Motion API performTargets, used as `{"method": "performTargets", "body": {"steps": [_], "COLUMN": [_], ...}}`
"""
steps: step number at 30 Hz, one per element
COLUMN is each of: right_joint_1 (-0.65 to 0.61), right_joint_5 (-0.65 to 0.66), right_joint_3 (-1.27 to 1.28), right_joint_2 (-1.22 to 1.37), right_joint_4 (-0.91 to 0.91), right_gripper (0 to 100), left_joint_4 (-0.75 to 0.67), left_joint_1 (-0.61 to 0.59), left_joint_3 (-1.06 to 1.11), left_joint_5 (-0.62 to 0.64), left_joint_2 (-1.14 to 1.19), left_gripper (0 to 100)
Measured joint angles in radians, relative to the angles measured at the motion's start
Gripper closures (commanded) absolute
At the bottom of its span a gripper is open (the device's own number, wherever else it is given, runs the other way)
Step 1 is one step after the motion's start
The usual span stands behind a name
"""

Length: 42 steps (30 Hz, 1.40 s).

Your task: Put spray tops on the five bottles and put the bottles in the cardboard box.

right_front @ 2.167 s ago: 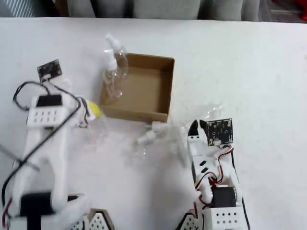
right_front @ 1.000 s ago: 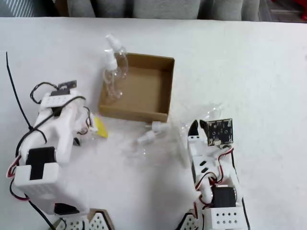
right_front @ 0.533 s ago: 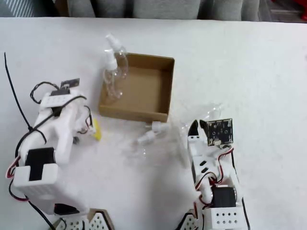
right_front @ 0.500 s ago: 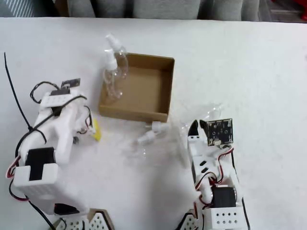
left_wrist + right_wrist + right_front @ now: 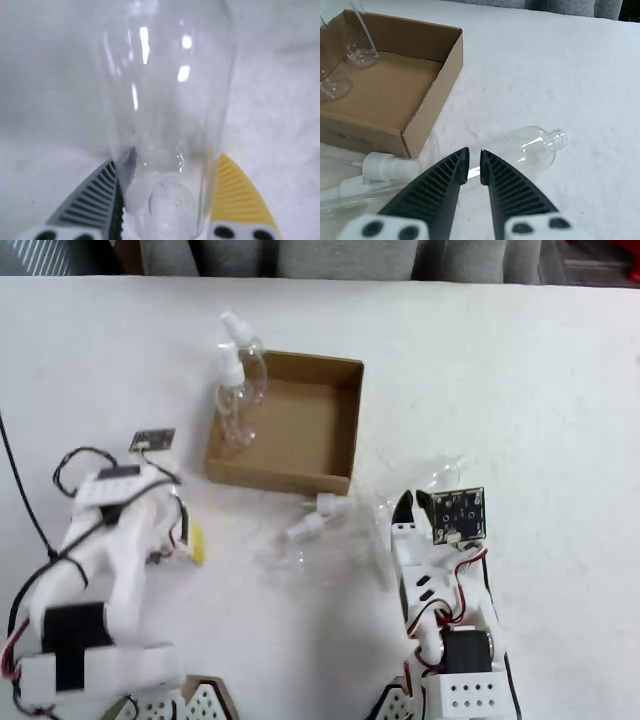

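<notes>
Left gripper (image 5: 167,170), pinching 1 clear bottle (image 5: 165,85), has drawn back from the cardboard box (image 5: 280,478), presumably for capping; right gripper (image 5: 472,161) rests nearly closed, empty.

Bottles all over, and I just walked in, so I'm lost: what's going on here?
Two arms are packing spray bottles. The left gripper is shut on a clear bottle, off to one side of the box. The right gripper, nearly closed and empty, sits by an uncapped bottle lying on the table. Two capped bottles stand in the box, and two spray tops lie in front of it.
</notes>
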Motion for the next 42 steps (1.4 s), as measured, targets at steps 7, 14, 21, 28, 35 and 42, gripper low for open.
{"method": "performTargets", "body": {"steps": [7,14,21,28,35,42], "right_joint_1": [0.0,0.0,0.0,0.0,0.0,0.0], "right_joint_5": [0.0,0.0,0.0,0.0,0.0,0.0], "right_joint_3": [0.0,0.0,0.0,0.0,0.0,0.0], "right_joint_2": [0.0,0.0,0.0,0.0,0.0,0.0], "right_joint_4": [0.0,0.0,0.0,0.0,0.0,0.0], "right_gripper": [97.8,98.0,98.0,97.9,97.8,97.8], "left_joint_4": [-0.018,0.026,0.147,0.218,0.324,0.307], "left_joint_1": [0.0,-0.003,-0.003,-0.006,-0.006,0.031], "left_joint_3": [0.063,0.066,0.028,-0.081,-0.267,-0.359], "left_joint_5": [-0.006,-0.006,-0.006,-0.009,-0.034,-0.044], "left_joint_2": [-0.061,-0.066,-0.066,-0.066,-0.066,-0.066], "left_gripper": [81,64,68,68,68,68]}}
